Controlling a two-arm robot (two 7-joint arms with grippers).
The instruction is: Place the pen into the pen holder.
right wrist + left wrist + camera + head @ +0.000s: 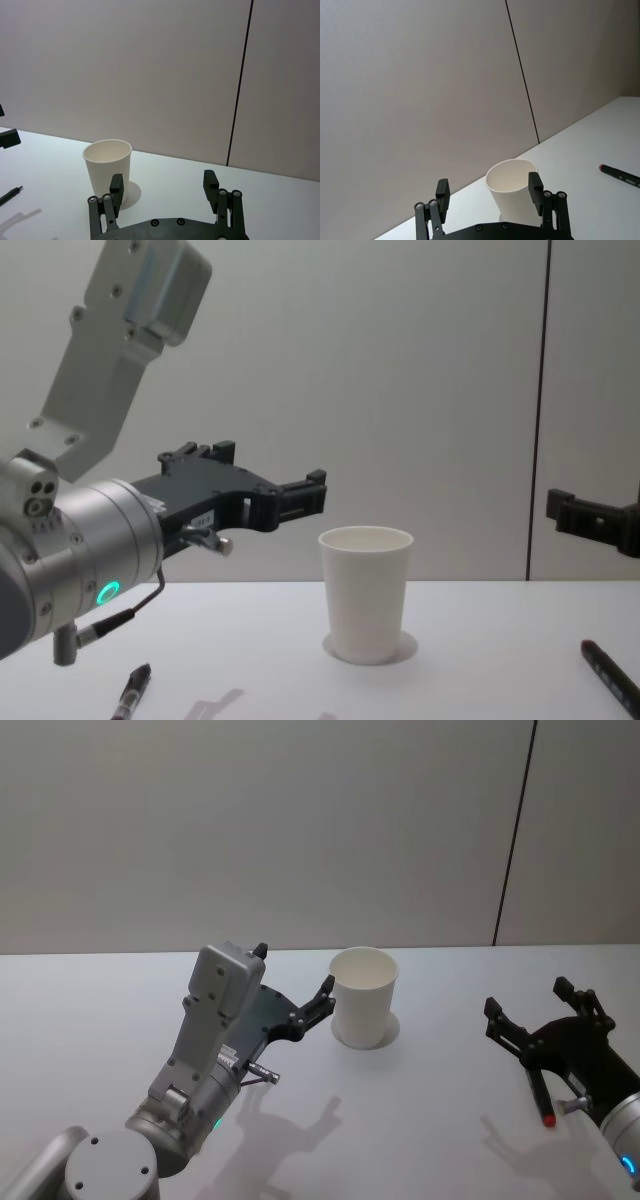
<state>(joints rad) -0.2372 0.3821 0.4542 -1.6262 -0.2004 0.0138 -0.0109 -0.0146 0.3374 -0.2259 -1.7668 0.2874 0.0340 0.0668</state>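
The pen holder is a white paper cup standing upright at the table's middle, also in the chest view. A black pen with a red end lies on the table at the right, partly under my right gripper, which hovers open and empty. Another black pen lies on the left of the table. My left gripper is raised and open just left of the cup. In the left wrist view the cup shows beyond the spread fingers.
The white table runs back to a plain grey wall with a dark vertical seam. Bare tabletop lies in front of the cup and between the two arms.
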